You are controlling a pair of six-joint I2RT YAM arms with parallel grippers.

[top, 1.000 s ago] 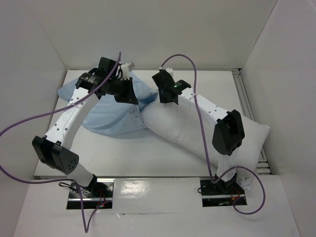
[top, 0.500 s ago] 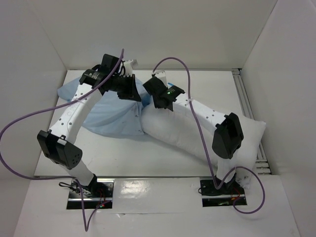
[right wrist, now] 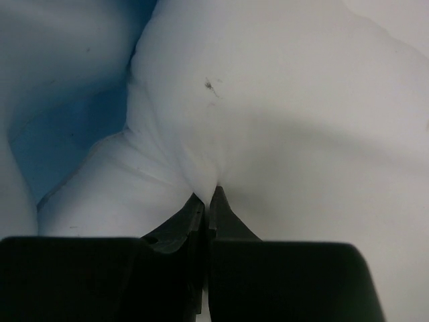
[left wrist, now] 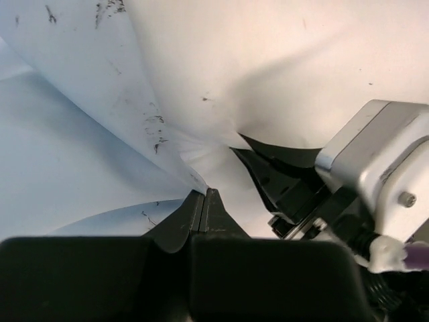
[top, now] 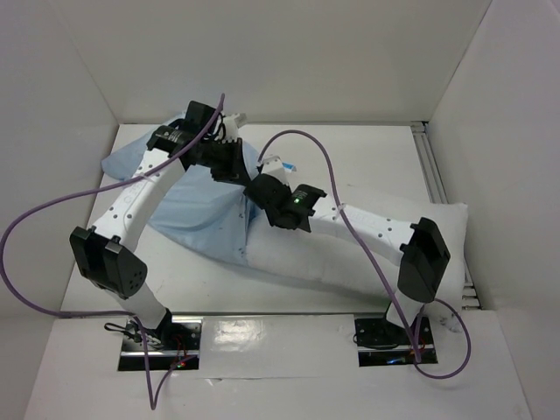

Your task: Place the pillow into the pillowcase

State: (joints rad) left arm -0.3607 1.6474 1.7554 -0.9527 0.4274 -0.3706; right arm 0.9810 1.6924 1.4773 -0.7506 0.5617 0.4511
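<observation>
The pillow (top: pixel 302 261) lies slantwise across the table (top: pixel 367 157). Its right end is near the table's right edge and its left end is at the mouth of the pillowcase (top: pixel 192 206), which is spread at the back left. How much of the pillow is already inside I cannot tell.

The left tool (left wrist: pixel 204 201) is fully closed, pinching a thin fold of the speckled blue cloth at the rim of the opening. The right tool (right wrist: pixel 209 200) is likewise closed, nipping a small pucker of the pillow's white cover close to that left end, with blue cloth just beside it.

The pillow looks light, plump and very yielding. A pinch takes only its skin, so it will likely sag and drag rather than slide as one piece. The pillowcase is limp and thin, apt to slip or bunch. A hold on the pillow's corner or end seam, and on the pillowcase's hem, seems soundest.
</observation>
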